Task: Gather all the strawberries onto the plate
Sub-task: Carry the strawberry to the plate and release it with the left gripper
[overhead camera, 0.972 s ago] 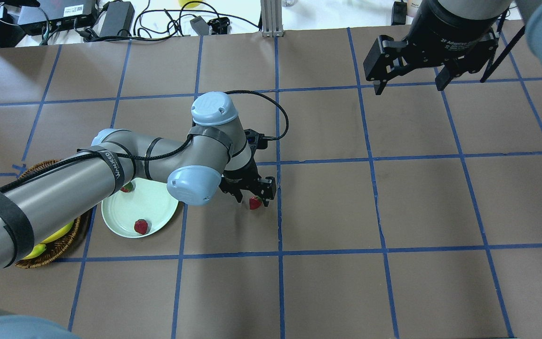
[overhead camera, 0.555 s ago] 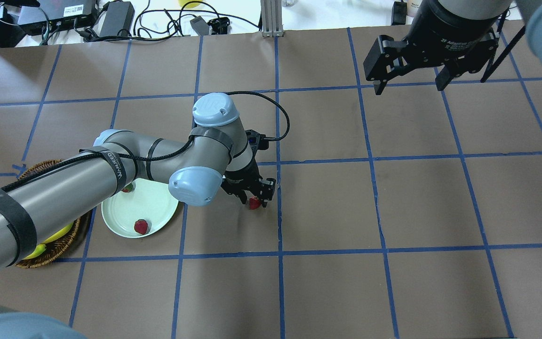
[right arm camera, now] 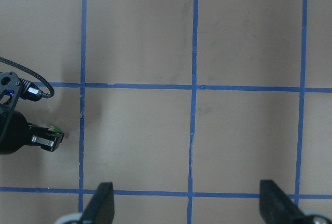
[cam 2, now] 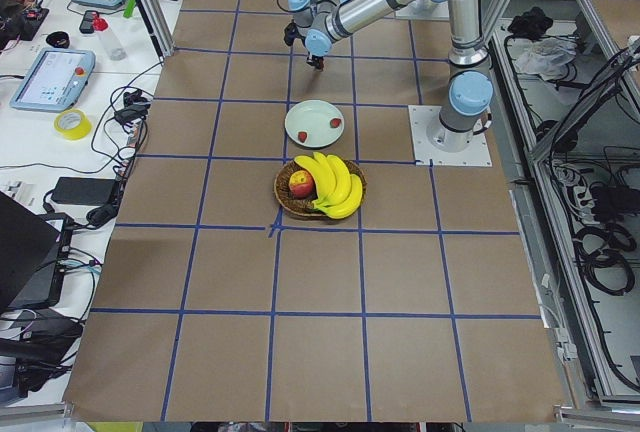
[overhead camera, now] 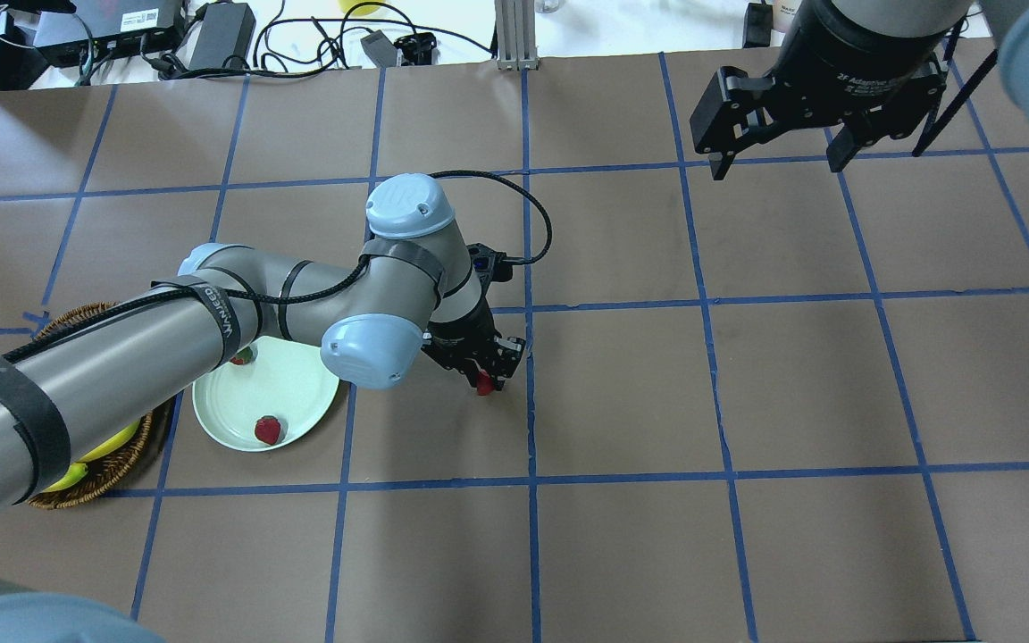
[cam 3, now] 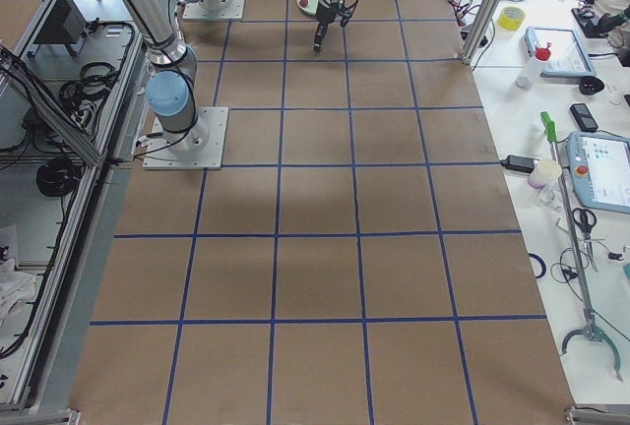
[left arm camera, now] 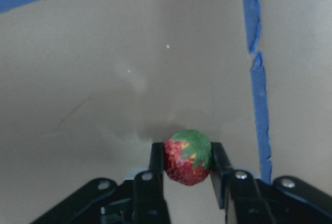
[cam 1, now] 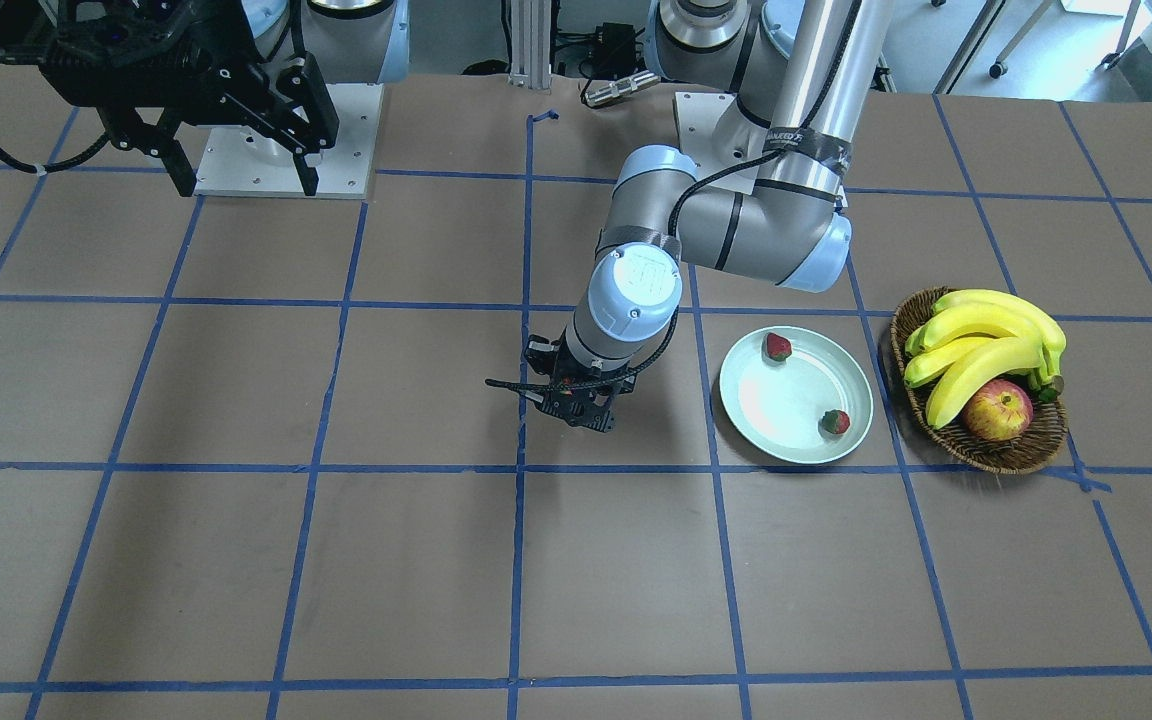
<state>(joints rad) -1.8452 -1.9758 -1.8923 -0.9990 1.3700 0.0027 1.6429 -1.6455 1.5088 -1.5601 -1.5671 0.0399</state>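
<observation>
A small red strawberry (left arm camera: 188, 156) with a green cap sits between the fingers (left arm camera: 157, 168) of my left gripper (overhead camera: 484, 384), which is shut on it, low over the brown table and right of the plate. The overhead view shows only a bit of this strawberry (overhead camera: 484, 388). The pale mint plate (overhead camera: 287, 388) holds two strawberries, one (overhead camera: 267, 430) near its front rim and one (overhead camera: 242, 356) half under my left arm. In the front-facing view the plate (cam 1: 786, 400) shows both strawberries (cam 1: 778, 346) (cam 1: 835, 422). My right gripper (overhead camera: 778, 165) hangs open and empty, high at the far right.
A wicker basket (cam 1: 976, 445) with bananas (cam 1: 986, 340) and an apple (cam 1: 998, 410) stands just beyond the plate from the left gripper. Blue tape lines grid the table. Cables and boxes (overhead camera: 220, 36) lie past the far table edge.
My left gripper's fingers have closed in on the strawberry, which now shows less from above. The left arm shifted very slightly. The right arm has not moved.
</observation>
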